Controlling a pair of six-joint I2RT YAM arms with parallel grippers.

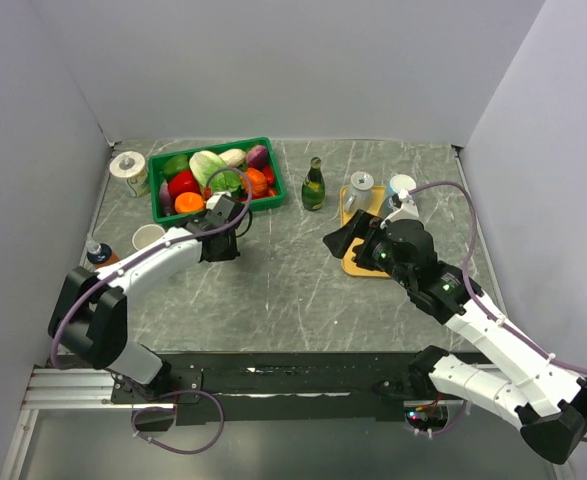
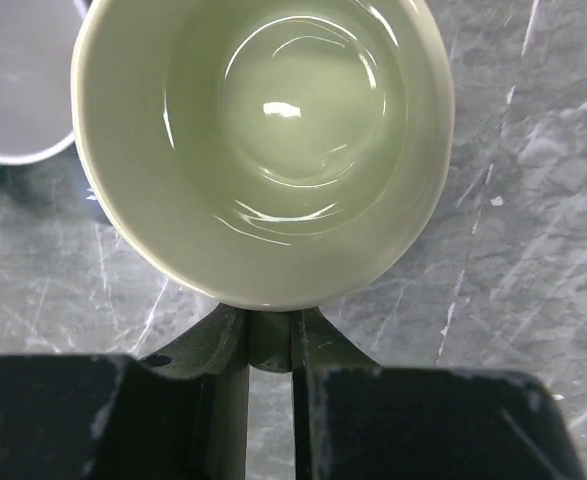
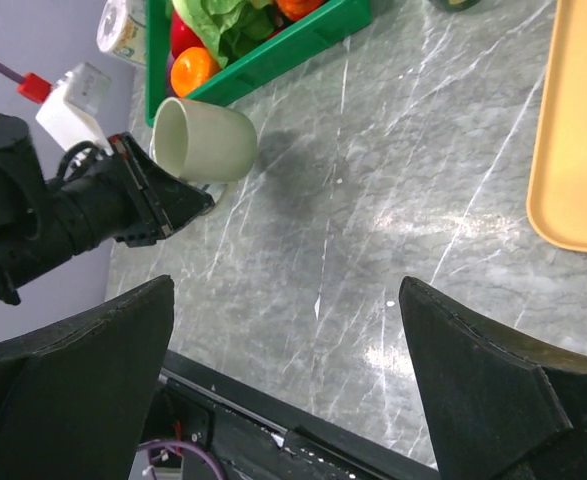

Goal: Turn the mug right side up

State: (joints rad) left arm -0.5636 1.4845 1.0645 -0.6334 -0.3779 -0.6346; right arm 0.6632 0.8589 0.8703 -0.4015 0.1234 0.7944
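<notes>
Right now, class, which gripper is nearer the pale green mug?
Left. The left gripper grips the mug by its handle; the right gripper hangs open well apart, near the yellow tray.

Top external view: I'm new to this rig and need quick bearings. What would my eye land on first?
The green crate of bright vegetables at the table's back left stands out most. Just in front of it, the left end effector is shut on a pale green mug, its mouth facing the wrist camera. The right end effector hangs open near the yellow tray.
</notes>
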